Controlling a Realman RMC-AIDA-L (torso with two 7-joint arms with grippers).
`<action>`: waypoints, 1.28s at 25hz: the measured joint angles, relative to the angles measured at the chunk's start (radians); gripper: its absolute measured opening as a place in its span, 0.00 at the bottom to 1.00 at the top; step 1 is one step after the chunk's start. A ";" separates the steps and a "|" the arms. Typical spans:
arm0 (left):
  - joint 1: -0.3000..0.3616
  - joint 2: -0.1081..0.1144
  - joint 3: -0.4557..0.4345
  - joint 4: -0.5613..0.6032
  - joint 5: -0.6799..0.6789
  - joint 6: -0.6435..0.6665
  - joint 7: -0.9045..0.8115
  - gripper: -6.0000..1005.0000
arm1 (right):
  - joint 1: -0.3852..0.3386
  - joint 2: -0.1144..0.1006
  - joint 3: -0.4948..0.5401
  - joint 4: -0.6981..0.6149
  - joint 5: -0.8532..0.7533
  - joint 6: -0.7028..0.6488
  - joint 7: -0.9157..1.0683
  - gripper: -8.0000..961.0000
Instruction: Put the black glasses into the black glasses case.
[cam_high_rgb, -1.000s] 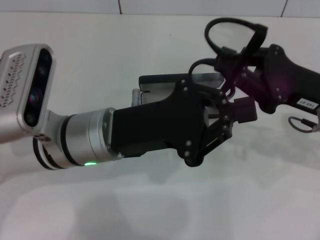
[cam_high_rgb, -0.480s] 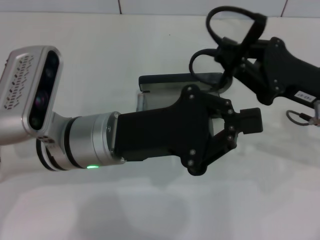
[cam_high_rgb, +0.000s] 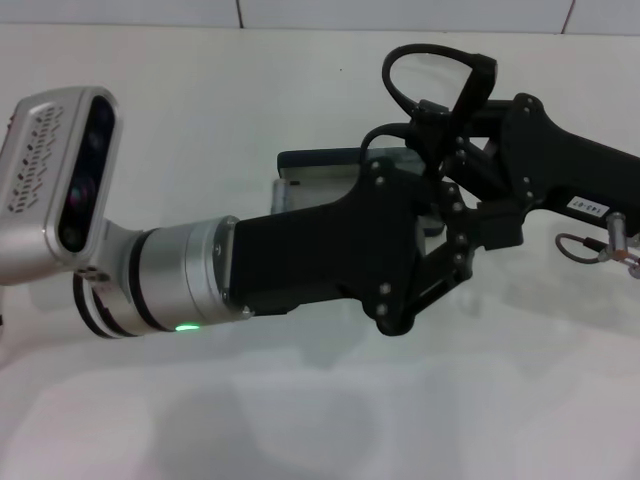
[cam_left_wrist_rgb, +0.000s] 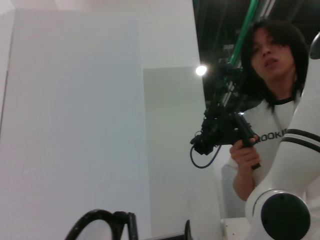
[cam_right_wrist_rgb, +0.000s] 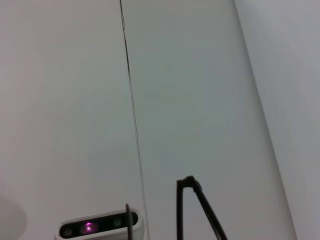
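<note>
Mid-task: my right gripper (cam_high_rgb: 445, 120) holds the glasses (cam_high_rgb: 432, 75) above the open case (cam_high_rgb: 320, 160); my left gripper (cam_high_rgb: 480, 235), jaws nearly closed, hovers empty; insertion remains.

Left arm reaches across toward the right, its tool (cam_high_rgb: 470, 262) nearly closed; right tool (cam_high_rgb: 440, 125) is clamped shut just behind it.

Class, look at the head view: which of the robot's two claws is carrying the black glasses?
The right claw carries the black glasses; the left claw holds nothing.
</note>
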 joint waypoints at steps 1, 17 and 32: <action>0.000 0.000 -0.001 -0.003 -0.001 0.000 0.000 0.05 | 0.000 0.000 -0.002 0.000 -0.001 0.000 0.000 0.12; 0.003 -0.001 0.002 -0.038 -0.053 -0.027 -0.004 0.05 | 0.002 0.000 -0.051 0.000 0.002 0.011 0.000 0.12; 0.005 -0.002 0.001 -0.044 -0.057 -0.027 -0.003 0.05 | -0.003 0.000 -0.061 0.000 0.002 0.009 0.000 0.12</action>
